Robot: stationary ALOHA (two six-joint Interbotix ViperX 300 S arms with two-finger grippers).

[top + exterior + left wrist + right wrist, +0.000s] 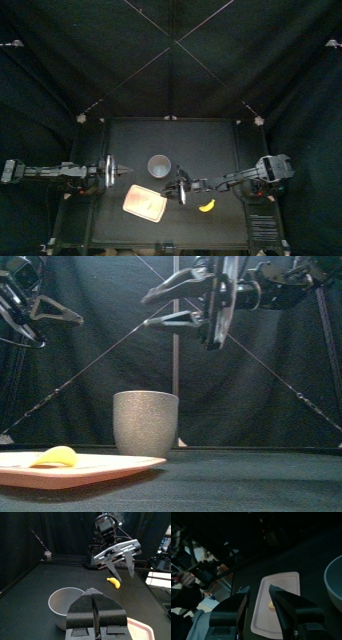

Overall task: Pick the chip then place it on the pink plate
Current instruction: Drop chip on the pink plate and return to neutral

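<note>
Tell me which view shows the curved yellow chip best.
Front view: the chip lies large on the flat pink tray. The right wrist view shows a small spot; the others hardly show it.

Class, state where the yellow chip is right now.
In the front view the chip lies on the pink tray at lower left. It is left of the tall grey speckled cup and nearer the camera.
</note>
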